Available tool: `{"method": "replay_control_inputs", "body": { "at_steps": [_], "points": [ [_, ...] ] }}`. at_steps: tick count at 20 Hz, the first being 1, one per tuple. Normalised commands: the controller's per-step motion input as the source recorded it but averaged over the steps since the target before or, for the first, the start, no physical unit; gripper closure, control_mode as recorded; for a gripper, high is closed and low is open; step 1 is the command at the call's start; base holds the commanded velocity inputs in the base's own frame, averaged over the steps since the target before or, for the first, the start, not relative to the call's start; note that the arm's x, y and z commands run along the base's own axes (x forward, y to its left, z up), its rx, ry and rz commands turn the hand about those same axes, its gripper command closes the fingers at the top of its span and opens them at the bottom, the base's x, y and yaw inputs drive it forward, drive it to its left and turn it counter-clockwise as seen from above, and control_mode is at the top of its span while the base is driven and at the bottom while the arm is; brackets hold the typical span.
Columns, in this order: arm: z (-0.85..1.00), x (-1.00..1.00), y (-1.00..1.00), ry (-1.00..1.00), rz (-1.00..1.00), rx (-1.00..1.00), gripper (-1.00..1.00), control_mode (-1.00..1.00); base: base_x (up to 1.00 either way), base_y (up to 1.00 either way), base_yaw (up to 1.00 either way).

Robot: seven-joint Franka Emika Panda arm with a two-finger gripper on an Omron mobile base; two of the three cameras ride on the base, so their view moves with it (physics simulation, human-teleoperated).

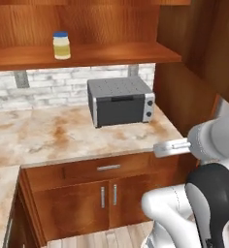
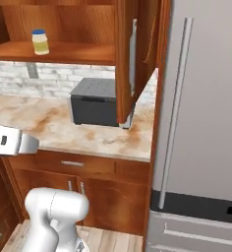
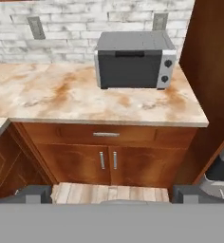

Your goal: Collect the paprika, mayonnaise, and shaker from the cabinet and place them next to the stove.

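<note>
Mayo [image 1: 61,45] sits upright on the cabinet [image 1: 87,53] shelf, left of centre, nothing touching it. It's also in the right base view, on the shelf's left part, above the counter [image 1: 39,135].

Gripper [image 3: 112,193]: jaws wide apart, nothing between them. Fingertips [image 3: 31,193] poke up at the bottom of the hand view, pointed at the lower doors [image 3: 109,163] and drawer [image 3: 106,135] under the counter. It's well below the shelf and well apart from the mayo.

Toaster oven [image 1: 120,101] stands on the counter against the brick wall [image 1: 39,87], below the shelf and right of the mayo. An open cabinet door [image 2: 125,59] hangs in front of its right end in the right base view. Fridge [image 2: 201,123] is at the right, past the counter end.

Arm [image 1: 208,140] is low, off the counter's front edge, wrist at about counter height.
</note>
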Motion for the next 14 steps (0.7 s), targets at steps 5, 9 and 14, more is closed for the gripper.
{"method": "replay_control_inputs", "body": {
  "at_steps": [5, 9, 14],
  "points": [
    [0.00, 0.00, 0.00, 0.00, 0.00, 0.00, -1.00, 1.00, 0.61, 0.70, -0.25],
    [0.00, 0.00, 0.00, 0.00, 0.00, 0.00, -1.00, 1.00, 0.70, 0.65, -0.06],
    [0.00, 0.00, 0.00, 0.00, 0.00, 0.00, -1.00, 1.00, 0.91, 0.47, 0.05]
  ]
}}
